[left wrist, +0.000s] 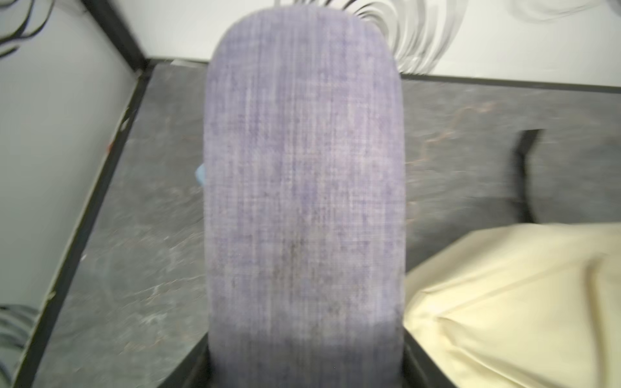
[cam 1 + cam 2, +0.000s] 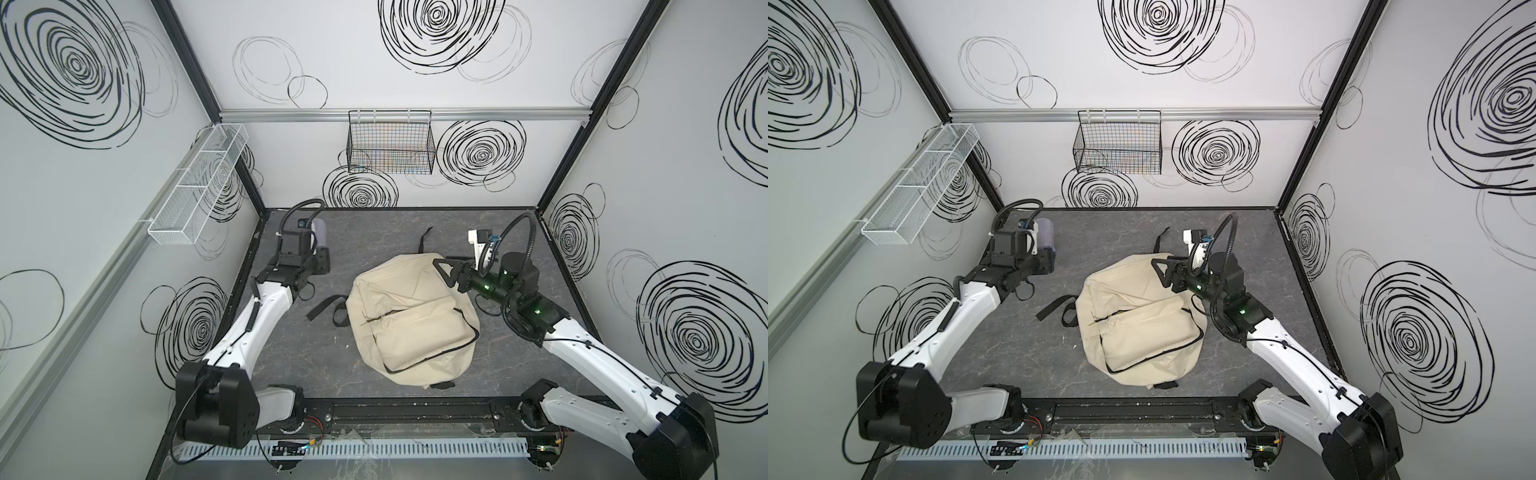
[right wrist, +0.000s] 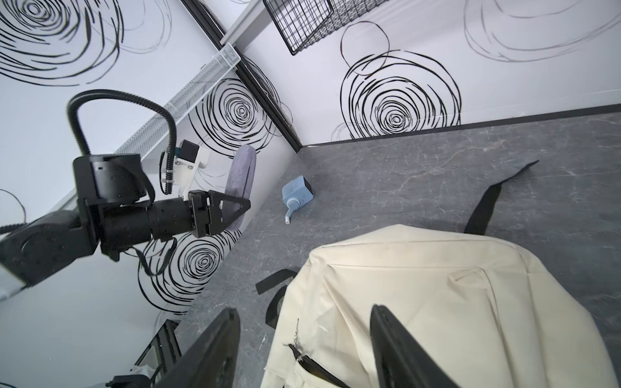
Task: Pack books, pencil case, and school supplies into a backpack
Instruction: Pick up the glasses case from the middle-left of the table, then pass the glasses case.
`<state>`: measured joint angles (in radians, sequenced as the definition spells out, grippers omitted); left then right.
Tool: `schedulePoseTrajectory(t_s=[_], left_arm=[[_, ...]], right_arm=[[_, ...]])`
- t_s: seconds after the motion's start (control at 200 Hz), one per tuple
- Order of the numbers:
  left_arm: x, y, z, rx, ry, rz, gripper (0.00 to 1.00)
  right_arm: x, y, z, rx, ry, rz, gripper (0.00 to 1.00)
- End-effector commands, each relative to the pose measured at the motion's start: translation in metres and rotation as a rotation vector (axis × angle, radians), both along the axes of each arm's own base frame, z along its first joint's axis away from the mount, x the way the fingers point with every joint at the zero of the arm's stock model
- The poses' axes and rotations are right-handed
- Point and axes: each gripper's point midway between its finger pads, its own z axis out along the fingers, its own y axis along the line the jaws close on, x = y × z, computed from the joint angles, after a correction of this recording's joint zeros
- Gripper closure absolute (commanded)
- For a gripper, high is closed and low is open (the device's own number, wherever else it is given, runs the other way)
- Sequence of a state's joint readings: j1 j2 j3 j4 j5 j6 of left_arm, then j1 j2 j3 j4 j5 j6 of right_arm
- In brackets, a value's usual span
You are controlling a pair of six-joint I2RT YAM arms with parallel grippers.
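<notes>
Pencil case [image 1: 302, 184]: greyish-purple woven fabric, oblong, rounded ends, upright, clamped in left pincer [image 3: 242, 201] near far-left corner of surface [image 2: 374, 232]. Right pincer [image 3: 304, 312] spread, empty, over cream backpack [image 2: 411, 316].

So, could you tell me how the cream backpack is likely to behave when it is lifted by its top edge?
The backpack will probably sag and fold rather than keep its shape: its fabric lies creased and slumped on the table. Its loose black straps would likely dangle and could snag.
</notes>
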<state>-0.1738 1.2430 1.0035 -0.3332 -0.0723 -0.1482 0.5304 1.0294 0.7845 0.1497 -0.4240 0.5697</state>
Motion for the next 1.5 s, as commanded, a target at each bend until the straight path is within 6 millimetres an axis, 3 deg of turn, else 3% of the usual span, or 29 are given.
schedulePoseTrajectory(t_s=[0.0, 0.095, 0.275, 0.375, 0.515, 0.961, 1.211, 1.331, 1.496], left_arm=[[-0.013, -0.054, 0.049, -0.065, -0.165, -0.111, 0.41], [-0.033, -0.097, 0.069, -0.103, -0.236, -0.222, 0.41], [-0.069, -0.161, 0.095, -0.176, -0.312, -0.375, 0.41], [-0.084, -0.187, 0.104, -0.19, -0.336, -0.43, 0.41], [-0.097, -0.209, 0.107, -0.19, -0.344, -0.476, 0.42], [-0.099, -0.219, 0.12, -0.165, -0.378, -0.444, 0.41], [-0.103, -0.226, 0.119, -0.165, -0.375, -0.474, 0.4], [-0.107, -0.225, 0.117, -0.165, -0.369, -0.481, 0.35], [-0.114, -0.222, 0.121, -0.197, -0.388, -0.496, 0.2]], right_arm=[[0.0, 0.014, 0.032, 0.08, -0.018, 0.03, 0.35], [0.001, 0.024, 0.044, 0.106, -0.025, 0.04, 0.34], [-0.001, 0.043, 0.057, 0.133, -0.037, 0.057, 0.34], [-0.003, 0.054, 0.06, 0.145, -0.041, 0.065, 0.34], [-0.006, 0.062, 0.064, 0.163, -0.054, 0.069, 0.34], [-0.02, 0.076, 0.052, 0.232, 0.015, 0.138, 0.45], [-0.025, 0.07, 0.052, 0.276, 0.027, 0.136, 0.65], [-0.026, 0.062, 0.059, 0.287, 0.008, 0.11, 0.72], [-0.025, 0.053, 0.071, 0.3, -0.021, 0.083, 0.76]])
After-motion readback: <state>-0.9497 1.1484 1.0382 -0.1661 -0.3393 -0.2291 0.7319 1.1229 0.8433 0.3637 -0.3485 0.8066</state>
